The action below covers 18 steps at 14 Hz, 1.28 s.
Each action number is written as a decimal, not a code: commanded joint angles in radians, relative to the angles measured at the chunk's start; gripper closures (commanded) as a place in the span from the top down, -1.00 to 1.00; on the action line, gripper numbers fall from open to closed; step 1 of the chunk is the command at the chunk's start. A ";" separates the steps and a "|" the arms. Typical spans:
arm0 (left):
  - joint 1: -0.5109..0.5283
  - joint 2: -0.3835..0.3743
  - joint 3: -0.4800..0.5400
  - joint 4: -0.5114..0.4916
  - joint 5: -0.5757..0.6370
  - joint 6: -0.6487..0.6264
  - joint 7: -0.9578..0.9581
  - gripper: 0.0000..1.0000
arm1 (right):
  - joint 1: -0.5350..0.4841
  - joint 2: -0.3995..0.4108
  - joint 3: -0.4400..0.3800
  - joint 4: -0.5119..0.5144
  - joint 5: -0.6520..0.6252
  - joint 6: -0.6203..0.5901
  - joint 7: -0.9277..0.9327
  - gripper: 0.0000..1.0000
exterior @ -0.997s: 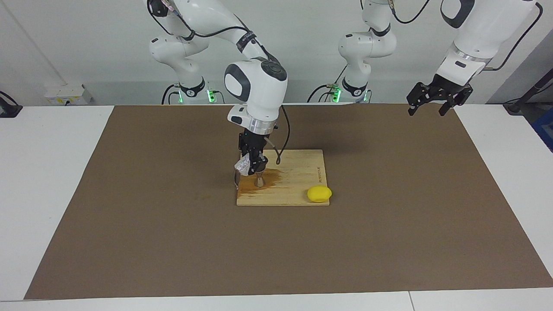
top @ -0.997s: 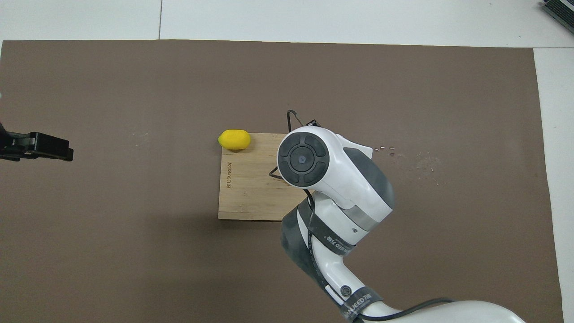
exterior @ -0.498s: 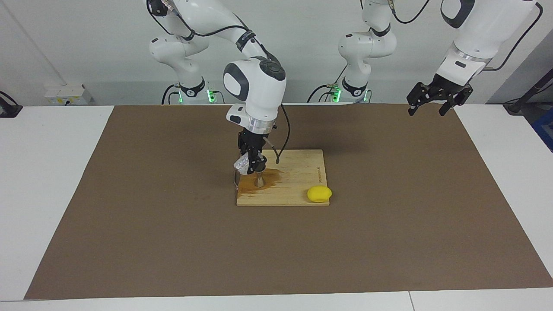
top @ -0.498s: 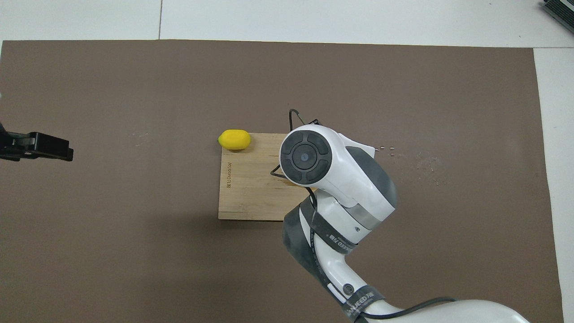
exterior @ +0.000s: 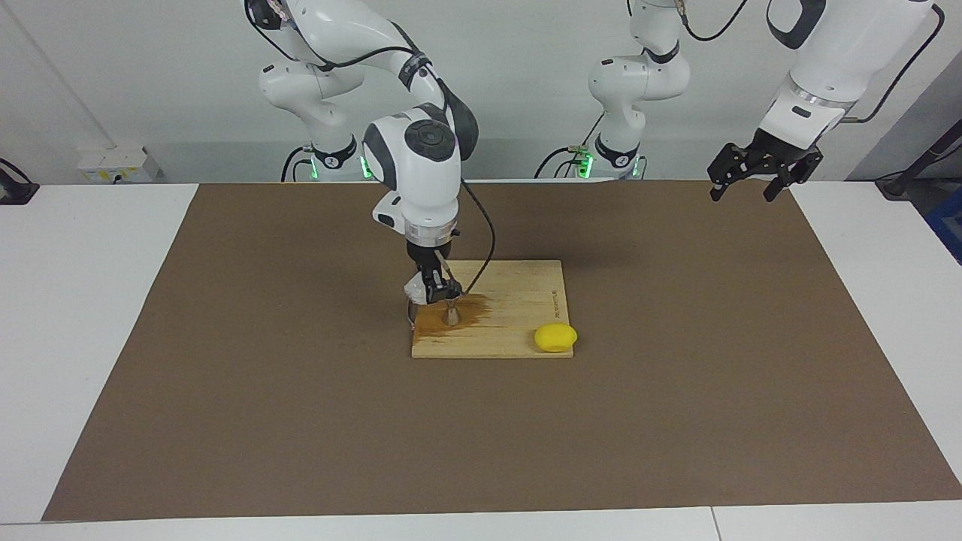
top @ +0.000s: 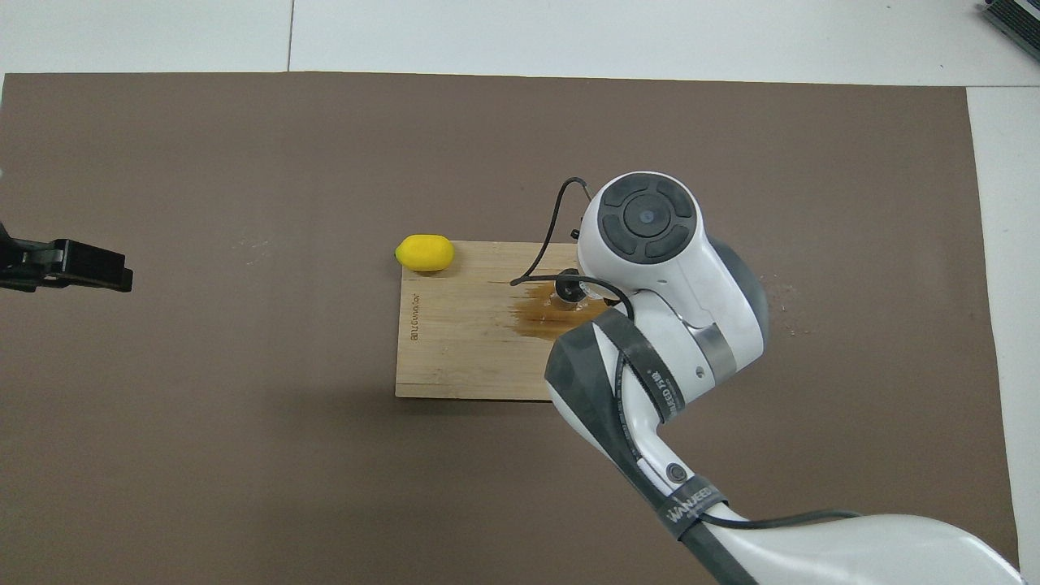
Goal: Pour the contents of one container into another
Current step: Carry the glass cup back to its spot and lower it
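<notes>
over the wet board (exterior: 518, 330) edge, right gripper (exterior: 438, 291) clamps the tilted cup (exterior: 415, 289) above the jigger (exterior: 451, 312); its wrist has swung aside, left gripper (exterior: 755, 176) spread wide.

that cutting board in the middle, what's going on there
The right gripper holds a small clear cup tipped over a metal jigger that stands on the wooden cutting board. A brown wet patch has spread on the board around the jigger. A lemon lies at the board's corner, farther from the robots. The left gripper waits open in the air above the mat's edge at its own end of the table.
</notes>
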 commanded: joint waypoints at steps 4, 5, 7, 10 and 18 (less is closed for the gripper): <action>0.011 -0.032 -0.004 -0.037 -0.009 0.017 0.009 1.00 | -0.141 0.013 0.009 -0.033 0.252 0.048 -0.088 -1.00; 0.011 -0.032 -0.004 -0.037 -0.009 0.017 0.009 1.00 | -0.175 0.007 0.008 -0.055 0.299 0.061 -0.111 -1.00; 0.011 -0.032 -0.004 -0.037 -0.009 0.017 0.009 1.00 | -0.238 0.002 0.008 -0.084 0.408 0.071 -0.152 -1.00; 0.011 -0.032 -0.004 -0.037 -0.009 0.017 0.009 1.00 | -0.391 -0.034 0.008 -0.182 0.618 0.082 -0.346 -1.00; 0.011 -0.032 -0.004 -0.037 -0.009 0.017 0.009 1.00 | -0.635 -0.038 0.008 -0.285 0.755 0.037 -0.631 -1.00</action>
